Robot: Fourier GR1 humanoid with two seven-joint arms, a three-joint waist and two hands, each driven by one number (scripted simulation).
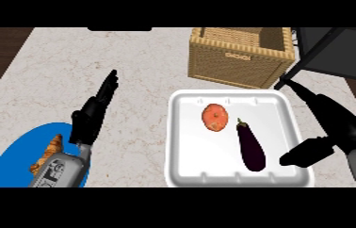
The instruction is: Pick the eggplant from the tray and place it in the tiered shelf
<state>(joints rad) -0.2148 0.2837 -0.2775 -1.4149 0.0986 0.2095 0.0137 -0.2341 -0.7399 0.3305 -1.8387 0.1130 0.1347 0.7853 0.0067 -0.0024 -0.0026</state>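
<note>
On the white tray (292, 128), the eggplant (251, 146) lies untouched beside 1 orange vegetable (214, 117), the right hand (327, 128) spread wide just beside it holding nothing, so a misjudged closure may nudge the smooth eggplant aside; left hand (94, 111) rests open.

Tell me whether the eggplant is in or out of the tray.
In. The eggplant lies flat inside the white tray, beside an orange vegetable; neither hand holds it.

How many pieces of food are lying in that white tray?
2. An eggplant lies toward the right side of the tray, and a round orange vegetable sits up and to its left. Neither touches the other, and nothing looks hidden.
</note>
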